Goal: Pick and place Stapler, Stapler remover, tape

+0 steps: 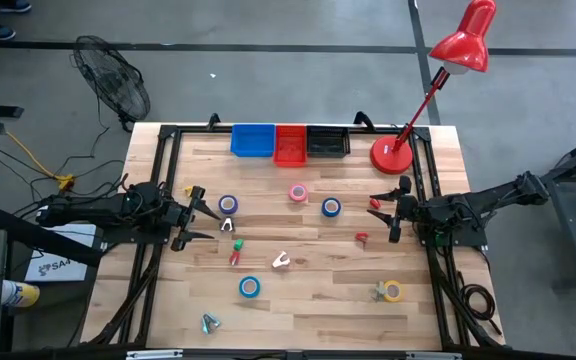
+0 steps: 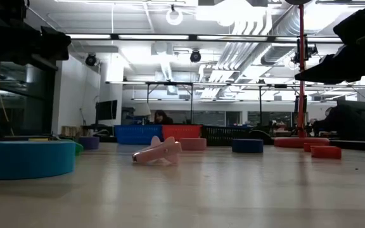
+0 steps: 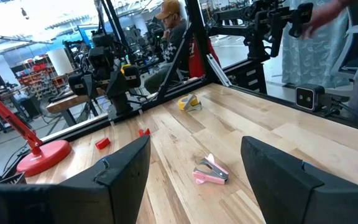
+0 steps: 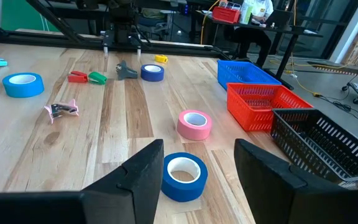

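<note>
Three bins (image 1: pixel 290 142) and red lamp (image 1: pixel 398 150) behind tape (image 1: pixel 298 193).

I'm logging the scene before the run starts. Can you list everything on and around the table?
tape rolls: five; three blue, one pink, one yellow; scattered on the table
staple removers: at least five; pink, red, green, grey, teal; scattered mid-table
bins: three; blue, red, black; row at far edge
desk lamp: one; red; far right corner
fan: one; black; floor beyond far left corner
people: at least two; seated beyond the table
left gripper: open, left side
right gripper: open, right side
</note>
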### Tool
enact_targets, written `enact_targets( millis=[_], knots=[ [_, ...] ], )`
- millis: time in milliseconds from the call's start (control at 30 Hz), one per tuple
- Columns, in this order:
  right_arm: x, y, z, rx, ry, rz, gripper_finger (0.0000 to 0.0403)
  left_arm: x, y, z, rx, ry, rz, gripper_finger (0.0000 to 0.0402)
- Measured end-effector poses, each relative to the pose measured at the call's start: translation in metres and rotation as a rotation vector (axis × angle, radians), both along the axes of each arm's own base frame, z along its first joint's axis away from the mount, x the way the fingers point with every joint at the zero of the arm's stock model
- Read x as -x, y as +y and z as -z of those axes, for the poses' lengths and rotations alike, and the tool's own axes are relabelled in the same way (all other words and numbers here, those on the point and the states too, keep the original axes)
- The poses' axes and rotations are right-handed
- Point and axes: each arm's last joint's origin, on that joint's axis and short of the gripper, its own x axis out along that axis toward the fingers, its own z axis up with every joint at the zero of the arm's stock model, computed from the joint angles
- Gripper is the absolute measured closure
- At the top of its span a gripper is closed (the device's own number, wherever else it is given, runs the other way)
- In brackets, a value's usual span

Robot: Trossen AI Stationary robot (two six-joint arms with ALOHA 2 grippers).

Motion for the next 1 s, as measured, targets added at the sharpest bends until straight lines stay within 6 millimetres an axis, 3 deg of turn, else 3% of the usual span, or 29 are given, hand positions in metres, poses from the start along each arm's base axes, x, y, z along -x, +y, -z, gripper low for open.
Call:
enact_targets(
  millis=[367, 667, 1000],
  knots=[
    [0.0000, 0.0000, 0.0000, 0.002, 0.001, 0.000, 0.0214, 0.0000, 0.0000, 0.0000, 0.000, 0.000, -0.001, 0.0154],
    [0.0000, 0.0000, 0.0001, 0.115, 0.032, -0.022, 0.0214, 0.0000, 0.0001, 0.0000, 0.000, 0.000, -0.004, 0.0154],
    [-0.0002, 0.0000, -0.0010, -0.298, -0.096, 0.062, 0.0215, 0.0000, 0.0001, 0.0000, 0.000, 0.000, -0.003, 0.0154]
  ],
)
